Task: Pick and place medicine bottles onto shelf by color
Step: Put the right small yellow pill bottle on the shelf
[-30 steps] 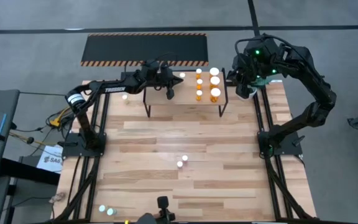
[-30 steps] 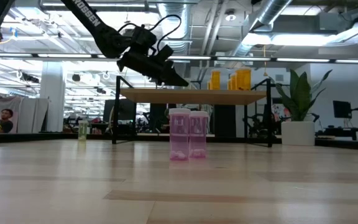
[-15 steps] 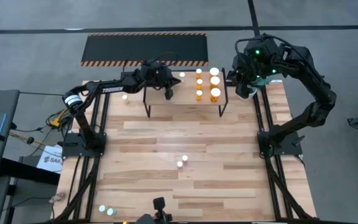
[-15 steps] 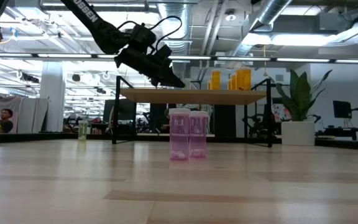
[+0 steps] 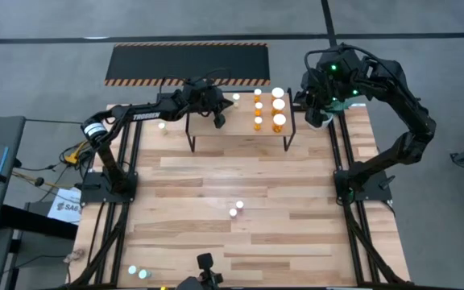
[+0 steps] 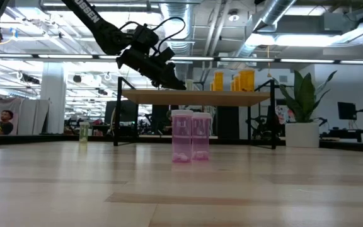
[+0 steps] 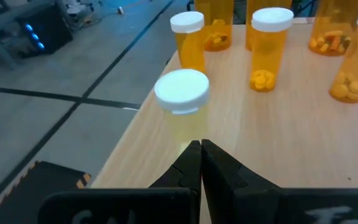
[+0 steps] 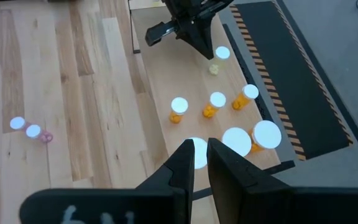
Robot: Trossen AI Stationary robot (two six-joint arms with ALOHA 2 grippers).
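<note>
The shelf (image 5: 244, 129) stands at the table's far side. On it are several orange bottles (image 5: 279, 121) and one pale yellowish bottle (image 5: 236, 97), all upright on their bases. My left gripper (image 7: 201, 149) is shut and empty, slanting down over the shelf's left part, its tips just short of the pale bottle (image 7: 182, 106). My right gripper (image 8: 199, 152) hovers high beside the shelf's right end (image 5: 316, 113), nearly shut and empty. Two pink bottles (image 5: 236, 209) stand mid-table. A greenish bottle (image 5: 162, 125) stands left of the shelf.
Two greenish bottles (image 5: 138, 272) stand at the near left edge. A black mat with striped edges (image 5: 188, 63) lies on the floor beyond the table. A white pot with a plant (image 6: 301, 132) stands at the right in the low view. The shelf's near left part is bare wood.
My left gripper has drawn back a little toward the table's left, away from the pale yellowish bottle, staying shut. The bottle stands where it was on the shelf.
</note>
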